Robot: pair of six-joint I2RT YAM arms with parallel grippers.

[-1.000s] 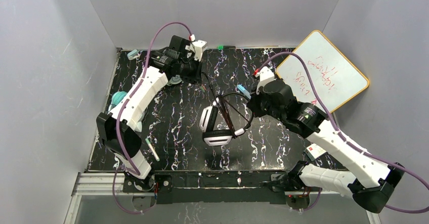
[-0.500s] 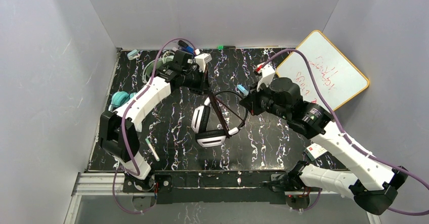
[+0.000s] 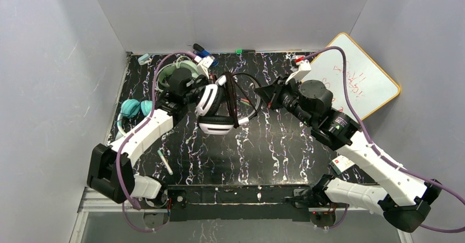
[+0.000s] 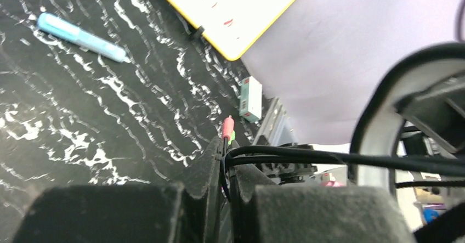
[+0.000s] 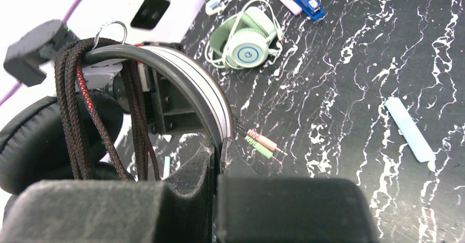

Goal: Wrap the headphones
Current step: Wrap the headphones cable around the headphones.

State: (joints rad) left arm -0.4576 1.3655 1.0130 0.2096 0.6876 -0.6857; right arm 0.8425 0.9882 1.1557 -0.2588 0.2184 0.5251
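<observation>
The black-and-white headphones (image 3: pixel 218 125) hang in the air between both arms, above the middle of the table. My right gripper (image 5: pixel 219 144) is shut on the headband (image 5: pixel 186 84), around which the dark braided cable (image 5: pixel 74 117) is looped. My left gripper (image 4: pixel 226 151) is shut on the thin black cable (image 4: pixel 329 158) just behind its pink and green plugs (image 4: pixel 227 128). From above, the left gripper (image 3: pixel 219 84) sits by the upper ear cup and the right gripper (image 3: pixel 262 93) at the band's right side. Mint-green headphones (image 3: pixel 183 66) lie at the back left, teal headphones (image 3: pixel 131 108) at the left edge.
A whiteboard (image 3: pixel 348 75) leans at the back right. A light blue pen (image 5: pixel 408 128) lies on the marble table (image 3: pixel 285 144). A white pen (image 3: pixel 165 162) rests near the left arm's base, a blue marker (image 3: pixel 200 51) at the back wall, a small box (image 3: pixel 342 163) at the right.
Both arms have carried the headphones up and toward the far left. The left arm has turned its gripper, uncovering more of the mint-green headphones. Both grips are unchanged.
</observation>
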